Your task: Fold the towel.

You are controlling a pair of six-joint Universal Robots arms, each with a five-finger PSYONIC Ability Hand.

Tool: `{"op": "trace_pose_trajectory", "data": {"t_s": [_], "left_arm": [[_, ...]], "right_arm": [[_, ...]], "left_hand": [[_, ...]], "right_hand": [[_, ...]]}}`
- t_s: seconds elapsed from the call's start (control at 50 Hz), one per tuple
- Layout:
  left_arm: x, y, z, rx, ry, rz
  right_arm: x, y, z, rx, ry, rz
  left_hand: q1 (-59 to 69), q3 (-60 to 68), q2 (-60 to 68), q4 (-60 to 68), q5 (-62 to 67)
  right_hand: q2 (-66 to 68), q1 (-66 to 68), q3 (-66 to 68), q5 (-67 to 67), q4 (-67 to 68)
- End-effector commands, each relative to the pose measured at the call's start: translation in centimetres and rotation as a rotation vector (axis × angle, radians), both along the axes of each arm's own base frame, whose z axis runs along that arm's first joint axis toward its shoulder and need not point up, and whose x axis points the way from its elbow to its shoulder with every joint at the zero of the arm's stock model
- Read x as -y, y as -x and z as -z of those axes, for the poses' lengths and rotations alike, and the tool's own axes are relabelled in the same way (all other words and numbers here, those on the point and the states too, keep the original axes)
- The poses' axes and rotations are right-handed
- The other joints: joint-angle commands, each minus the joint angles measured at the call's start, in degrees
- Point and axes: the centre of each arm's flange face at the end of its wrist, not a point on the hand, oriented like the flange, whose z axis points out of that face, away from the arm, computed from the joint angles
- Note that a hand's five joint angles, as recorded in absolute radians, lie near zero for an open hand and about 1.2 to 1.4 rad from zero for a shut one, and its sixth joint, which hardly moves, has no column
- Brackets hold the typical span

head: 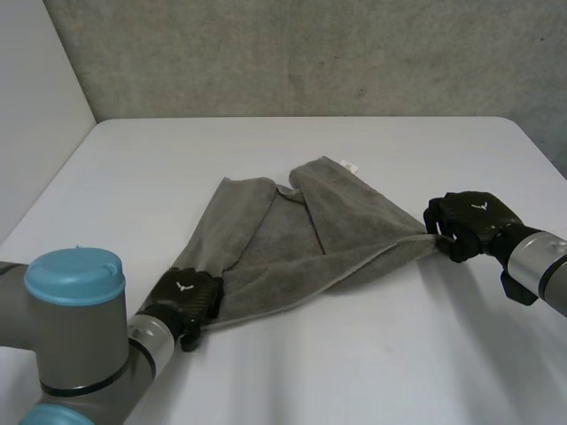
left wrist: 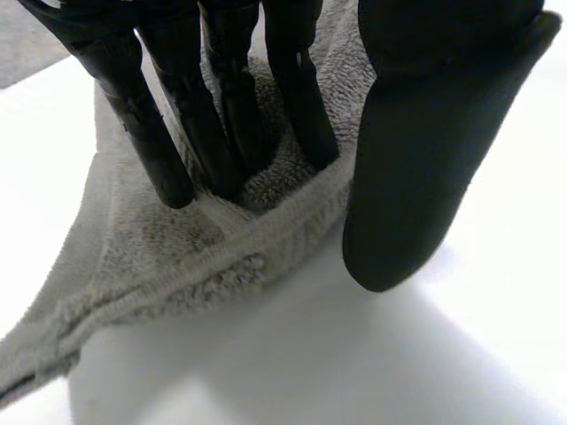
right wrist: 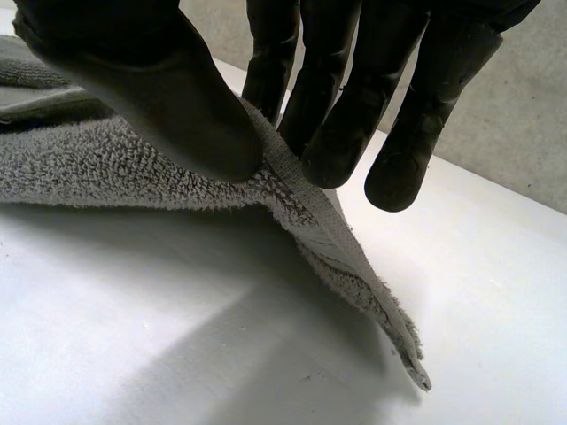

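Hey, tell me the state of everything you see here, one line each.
towel: rumpled, partly doubled over, stretched between both hands.
left hand: half open, at the towel's near end.
right hand: shut, pinching a towel corner held just off the table.

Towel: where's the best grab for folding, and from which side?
At the corners, probably: the towel tapers to thin hemmed points there. The right hand pinches one from its outer side; the left hand is at the near one, still half open.
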Motion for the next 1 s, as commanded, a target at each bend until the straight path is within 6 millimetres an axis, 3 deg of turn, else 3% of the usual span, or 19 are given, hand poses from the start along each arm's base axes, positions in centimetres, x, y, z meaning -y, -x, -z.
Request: {"op": "trace_pose_trajectory", "data": {"t_s": [0.02,0.1,0.24,0.3,0.34,0.36,0.4,0.42,0.46,0.48,0.52,0.6,0.7,0.74,0.78,0.8,0.9,0.96,1.0], "left_arm": [[0.7,0.2,0.4,-0.003,0.027,-0.011],[1.1,0.5,0.0,-0.019,0.056,-0.01],[2.1,1.0,-2.3,-0.081,0.171,-0.011],[2.5,1.3,-5.4,-0.136,0.267,-0.01],[2.8,1.1,-9.2,-0.195,0.374,-0.017],[2.8,1.1,-9.2,-0.195,0.375,-0.017],[3.1,0.5,-14.1,-0.263,0.515,-0.038],[3.1,0.5,-14.1,-0.264,0.515,-0.038],[2.8,-0.6,-19.5,-0.33,0.673,-0.059],[2.8,-0.6,-19.5,-0.331,0.674,-0.059],[1.9,-1.7,-24.5,-0.39,0.81,-0.074],[0.9,-2.2,-27.1,-0.414,0.859,-0.077],[1.4,-2.0,-27.3,-0.385,0.805,-0.079],[2.3,-1.6,-26.1,-0.357,0.752,-0.079],[4.7,-0.7,-22.6,-0.292,0.63,-0.083],[4.7,-0.7,-22.6,-0.292,0.63,-0.083],[10.1,0.2,-16.4,-0.185,0.488,-0.111],[11.4,0.5,-15.4,-0.159,0.478,-0.112],[13.8,1.3,-14.4,-0.122,0.499,-0.103]], "right_arm": [[-0.1,0.0,0.0,0.0,-0.002,-0.001],[0.0,0.0,0.0,-0.001,-0.002,0.002],[0.3,0.2,-1.0,0.0,0.033,0.007],[0.2,0.2,-3.9,0.004,0.121,0.012],[-0.3,0.1,-8.5,0.016,0.268,0.014],[-0.3,0.1,-8.5,0.016,0.269,0.014],[-1.1,0.1,-13.4,0.028,0.421,0.011],[-1.1,0.1,-13.5,0.028,0.422,0.011],[-3.0,0.0,-18.6,0.053,0.544,0.005],[-3.0,0.0,-18.6,0.053,0.545,0.005],[-5.4,0.0,-23.1,0.062,0.613,-0.016],[-6.5,0.0,-25.2,0.056,0.598,-0.045],[-3.6,0.7,-23.5,-0.028,0.469,-0.041],[-2.5,0.3,-20.9,-0.159,0.358,-0.091],[-2.0,-0.3,-19.2,-0.229,0.307,-0.127],[-2.0,-0.3,-19.2,-0.23,0.307,-0.127],[-0.3,-2.9,-12.6,-0.524,0.189,-0.214],[0.2,-3.6,-11.3,-0.585,0.196,-0.23],[2.0,-5.8,-10.5,-0.628,0.314,-0.233]], "left_hand": [[15.5,15.7,15.5,15.7,25.7],[34.4,34.6,34.5,34.6,44.6],[34.5,34.7,34.5,34.7,44.7],[34.5,34.7,34.5,34.7,44.7],[34.5,34.7,34.5,34.7,44.7],[34.5,34.7,34.5,34.7,44.7],[34.5,34.7,34.5,34.7,44.7],[34.5,34.7,34.5,34.7,44.7],[34.5,34.7,34.5,34.7,44.7],[34.5,34.7,34.5,34.7,44.7],[34.5,34.7,34.5,34.7,44.7],[34.5,34.7,34.5,34.7,44.7],[34.5,34.7,34.5,34.7,44.7],[34.5,34.7,34.5,34.7,44.7],[34.5,34.7,34.5,34.7,44.7],[34.5,34.7,34.5,34.7,44.7],[34.5,34.7,34.5,34.7,44.7],[34.5,34.7,34.5,34.7,44.7],[34.5,34.7,34.5,34.7,44.7]], "right_hand": [[4.4,4.2,3.6,3.5,3.7],[4.4,4.2,3.6,3.5,3.7],[4.4,4.2,3.6,3.5,3.7],[4.4,4.2,3.6,3.5,3.7],[4.4,4.2,3.6,3.5,3.7],[4.4,4.2,3.6,3.5,3.7],[4.4,4.2,3.6,3.5,3.7],[4.4,4.2,3.6,3.5,3.7],[4.4,4.2,3.6,3.5,3.7],[4.4,4.2,3.6,3.5,3.7],[4.4,4.2,3.6,3.5,3.7],[4.4,4.2,3.6,3.5,3.7],[4.4,4.2,3.6,3.5,3.7],[4.4,4.2,3.6,3.5,3.7],[4.4,4.2,3.6,3.5,3.7],[4.4,4.2,3.6,3.5,3.7],[4.4,4.2,3.6,3.5,3.7],[4.4,4.2,3.6,3.5,3.7],[4.4,4.2,3.6,3.5,3.7]]}}
